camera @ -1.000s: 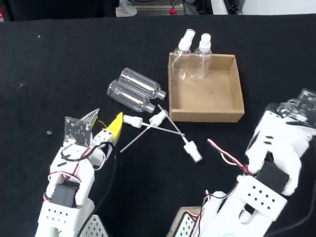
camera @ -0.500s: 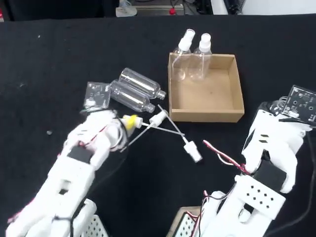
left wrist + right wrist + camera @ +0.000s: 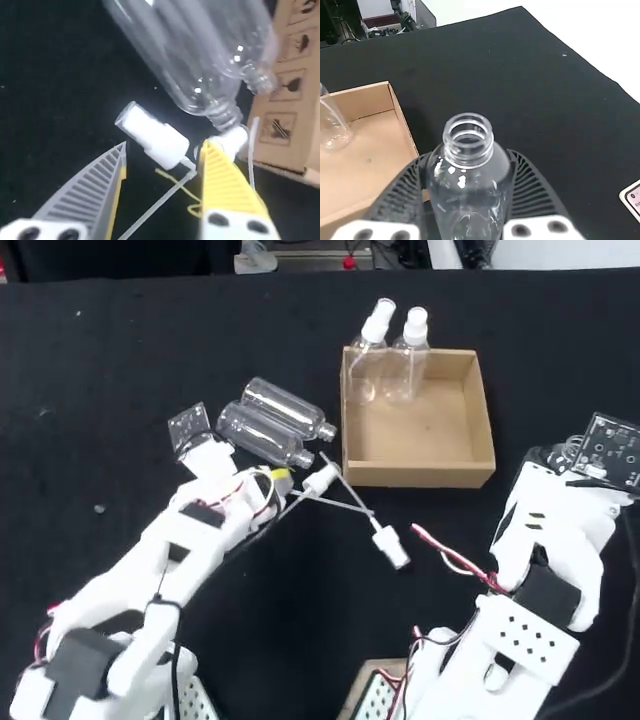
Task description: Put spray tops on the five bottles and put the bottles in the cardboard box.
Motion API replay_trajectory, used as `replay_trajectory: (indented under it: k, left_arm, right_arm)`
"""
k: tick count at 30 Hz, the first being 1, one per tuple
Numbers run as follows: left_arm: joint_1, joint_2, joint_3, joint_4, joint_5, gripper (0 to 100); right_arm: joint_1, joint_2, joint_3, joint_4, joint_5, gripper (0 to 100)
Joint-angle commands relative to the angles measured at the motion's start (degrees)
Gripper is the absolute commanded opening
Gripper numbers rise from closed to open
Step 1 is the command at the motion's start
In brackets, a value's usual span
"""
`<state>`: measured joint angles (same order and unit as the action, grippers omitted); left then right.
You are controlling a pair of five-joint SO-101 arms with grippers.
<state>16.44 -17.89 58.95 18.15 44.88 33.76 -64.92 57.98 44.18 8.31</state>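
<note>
In the left wrist view my left gripper is open, and a white spray top lies on the mat between its grey finger and its yellow finger. Two uncapped clear bottles lie side by side just beyond it. My right gripper is shut on an upright clear bottle whose neck is open. Two bottles with spray tops stand in the far corner of the cardboard box.
Two more spray tops with long dip tubes lie on the black mat in front of the box. The right arm stands to the right of the box. Clutter sits beyond the table's far edge.
My left arm has swung from the front left out to the spray top beside the lying bottles, which is now between its open fingers. The right arm's wrist turned slightly.
</note>
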Motion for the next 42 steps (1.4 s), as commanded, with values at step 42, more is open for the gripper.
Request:
replay_trajectory:
  k: [42]
  left_arm:
    - [-5.76, 3.43, -9.80, 14.42, -24.09, 11]
  right_arm:
    - [-0.79, -1.89, 0.22, 0.18, 0.53, 2.9]
